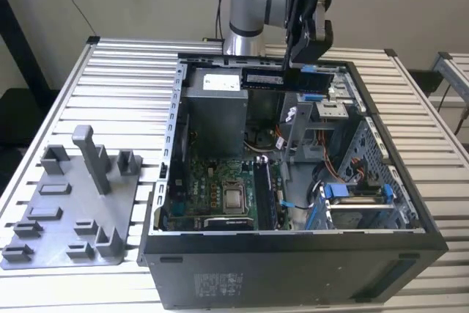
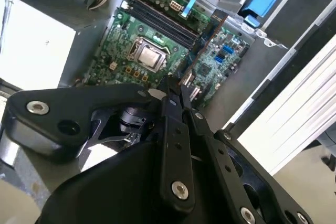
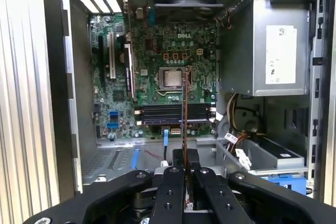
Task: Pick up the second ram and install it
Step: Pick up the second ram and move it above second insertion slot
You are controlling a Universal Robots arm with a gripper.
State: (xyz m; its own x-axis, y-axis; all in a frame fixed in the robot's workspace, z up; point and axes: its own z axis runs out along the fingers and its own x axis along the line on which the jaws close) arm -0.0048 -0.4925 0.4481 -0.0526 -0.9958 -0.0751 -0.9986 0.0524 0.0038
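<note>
Case: the open computer case (image 1: 293, 262) lies on its side on the slatted table (image 1: 124, 86), low in the middle of the exterior view.
Holder: a grey moulded holder (image 1: 66, 210) sits at the exterior view's lower left, well apart from the arm.
Motherboard: the green motherboard (image 1: 209, 181) covers the case floor. Its long black memory slots (image 3: 173, 114) run beside the processor socket.
Second ram: the second ram (image 1: 261, 78) is in the air over the far rim of the case, upper middle of the exterior view. It lies lengthwise to the right of the grey power supply (image 1: 216, 108) and touches no slot.
Gripper: the gripper (image 1: 295, 65) has its fingers (image 3: 170, 187) closed narrowly on the middle of the stick, which shows edge-on between them in the first wrist view.
Step in hand: the pick-up looks done; the stick is not yet seated.
What seating calls for: the contact edge square over a free slot, with its latches open, before any pressing.
Hard to make out: whether a slot is already filled, how the latches stand, and the stick's notch. The gripper's own links hide the grip point.
</note>
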